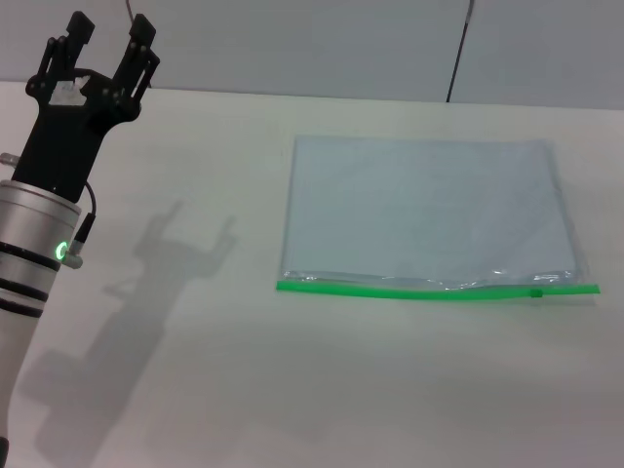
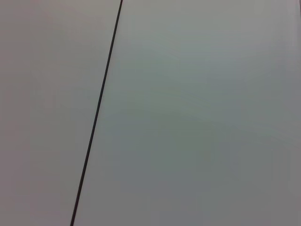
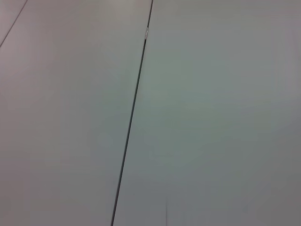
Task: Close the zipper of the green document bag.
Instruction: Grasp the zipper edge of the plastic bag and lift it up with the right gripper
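Note:
The green document bag [image 1: 424, 210] lies flat on the white table, right of centre in the head view, a pale blue-grey pouch. Its bright green zipper [image 1: 429, 290] runs along the near long edge, with the small slider tab [image 1: 535, 292] close to the right end. My left gripper [image 1: 107, 37] is raised at the far left, well away from the bag, fingers pointing up and open with nothing between them. The right gripper is out of view. Both wrist views show only a plain wall with a thin dark seam.
The white table [image 1: 292, 390] stretches wide around the bag. A grey wall stands behind its far edge. The left arm's shadow [image 1: 166, 263] falls on the table left of the bag.

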